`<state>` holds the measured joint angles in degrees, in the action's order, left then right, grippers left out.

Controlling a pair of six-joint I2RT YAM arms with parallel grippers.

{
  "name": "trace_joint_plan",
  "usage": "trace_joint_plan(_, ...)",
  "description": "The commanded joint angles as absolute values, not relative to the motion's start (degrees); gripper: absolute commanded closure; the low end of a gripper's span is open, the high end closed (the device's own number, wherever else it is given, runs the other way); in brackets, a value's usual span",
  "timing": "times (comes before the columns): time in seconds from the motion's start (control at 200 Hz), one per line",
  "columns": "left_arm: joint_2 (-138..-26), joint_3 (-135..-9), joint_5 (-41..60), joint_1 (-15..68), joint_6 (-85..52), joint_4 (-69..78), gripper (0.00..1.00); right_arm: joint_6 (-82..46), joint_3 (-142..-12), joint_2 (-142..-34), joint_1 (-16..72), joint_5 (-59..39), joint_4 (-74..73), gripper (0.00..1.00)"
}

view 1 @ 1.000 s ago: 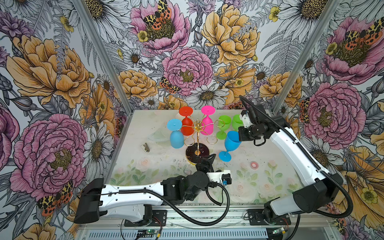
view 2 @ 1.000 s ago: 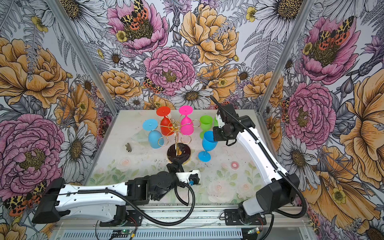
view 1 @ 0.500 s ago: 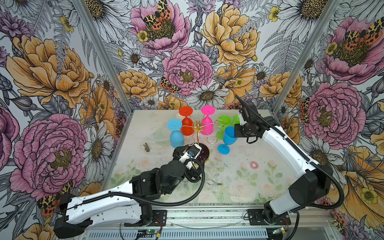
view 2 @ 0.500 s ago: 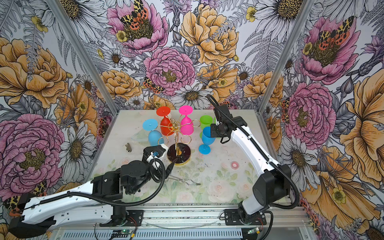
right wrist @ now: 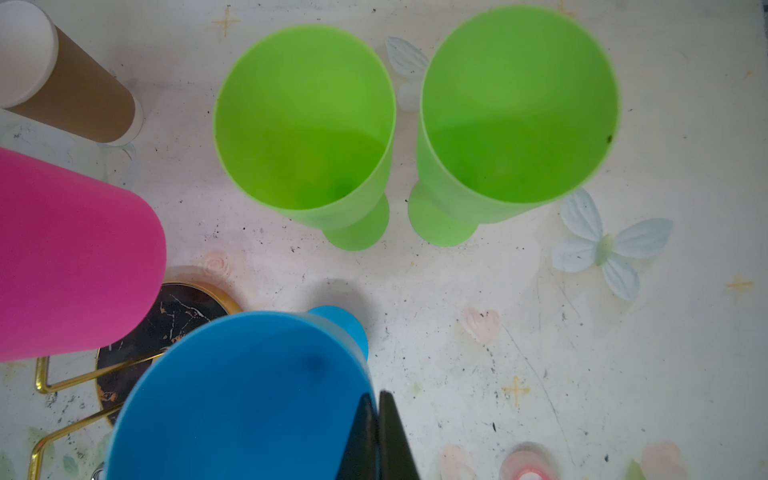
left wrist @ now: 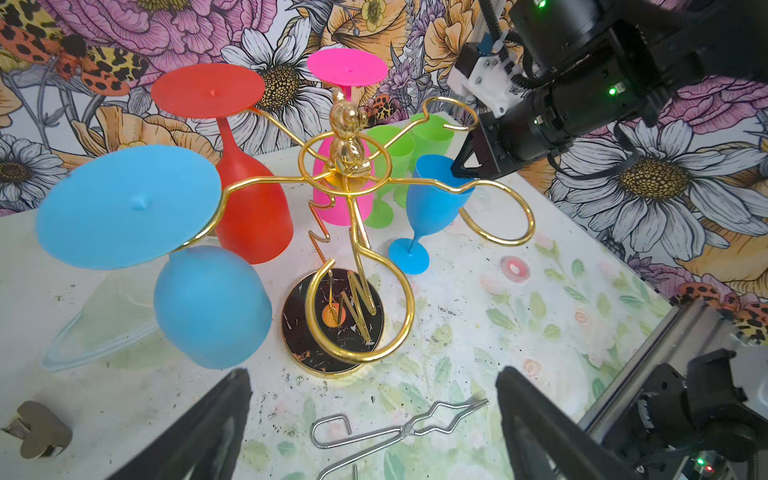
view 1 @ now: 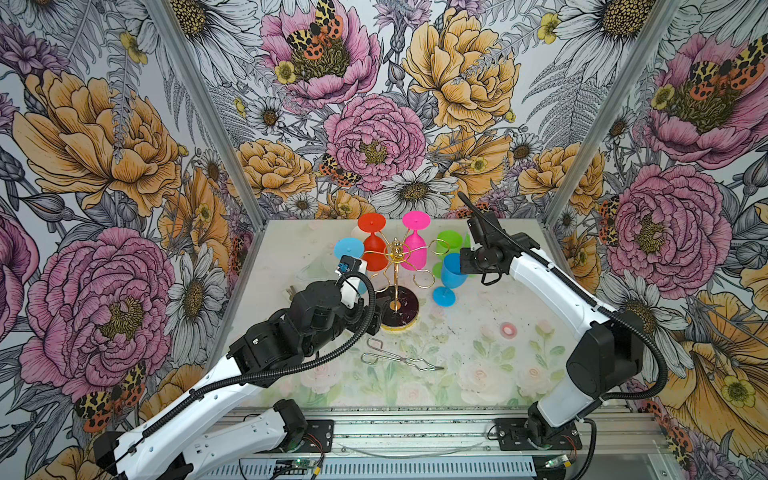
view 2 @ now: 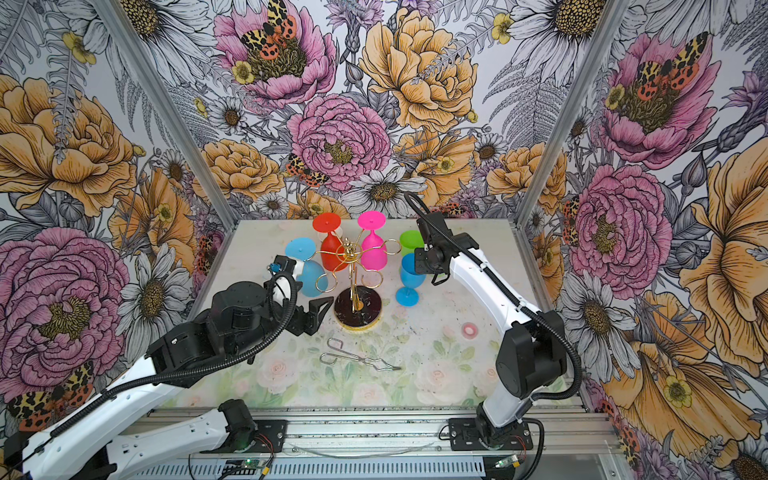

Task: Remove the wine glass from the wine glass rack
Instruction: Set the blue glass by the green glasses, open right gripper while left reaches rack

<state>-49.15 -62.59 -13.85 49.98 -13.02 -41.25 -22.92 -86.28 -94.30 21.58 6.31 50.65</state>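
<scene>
Right hand (left wrist: 467,168) is clamped on the rim of the blue wine glass (left wrist: 436,199), pinching the wall to keep the empty bowl upright. It's clear of the wine glass rack (left wrist: 347,137), with its foot, I'd say, still a little above the worktop (left wrist: 540,332) just beside the rack's base. Left hand (left wrist: 372,376) gapes wide, high in front of the rack, likely ready to steady it. Three glasses hang upside down on the rack: light blue glass (left wrist: 212,303), red glass (left wrist: 253,208), pink glass (view 1: 415,253). Behind the rack, the green glasses (right wrist: 305,120) stand upright, empty.
</scene>
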Motion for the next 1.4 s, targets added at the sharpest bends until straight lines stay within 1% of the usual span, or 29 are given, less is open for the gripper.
trace_joint_plan(0.0, -49.1, -64.7, -5.3, 46.0, -16.8, -45.1, 0.07, -24.2, -86.4, -95.6, 22.2, 7.8, 48.0, 1.00)
trace_joint_plan(0.19, -49.7, -66.4, 1.0, 38.2, -20.9, -47.0, 0.07, -23.8, -86.6, -97.2, 22.9, 9.9, 47.4, 1.00)
trace_joint_plan(0.445, -49.0, -67.4, 6.6, 32.4, -22.1, -47.0, 0.06, -23.5, -85.7, -97.7, 23.9, 11.8, 45.2, 1.00)
trace_joint_plan(0.776, -49.8, -68.8, 16.1, 19.2, -24.6, -47.0, 0.05, -23.1, -87.0, -100.6, 25.0, 12.8, 44.2, 1.00)
trace_joint_plan(0.966, -50.2, -69.0, 20.4, 15.4, -24.5, -47.0, 0.05, -23.0, -87.4, -101.1, 25.1, 13.5, 44.0, 1.00)
trace_joint_plan(1.091, -50.5, -69.4, 21.1, 13.8, -24.3, -47.0, 0.05, -22.7, -87.8, -101.2, 25.2, 13.3, 43.9, 1.00)
trace_joint_plan(1.201, -51.1, -69.4, 20.9, 13.0, -24.6, -47.0, 0.05, -22.6, -88.1, -101.4, 25.2, 12.9, 43.9, 0.93)
trace_joint_plan(1.396, -51.8, -69.4, 20.4, 11.9, -25.2, -46.9, 0.05, -22.5, -88.4, -101.0, 25.2, 11.8, 44.0, 0.87)
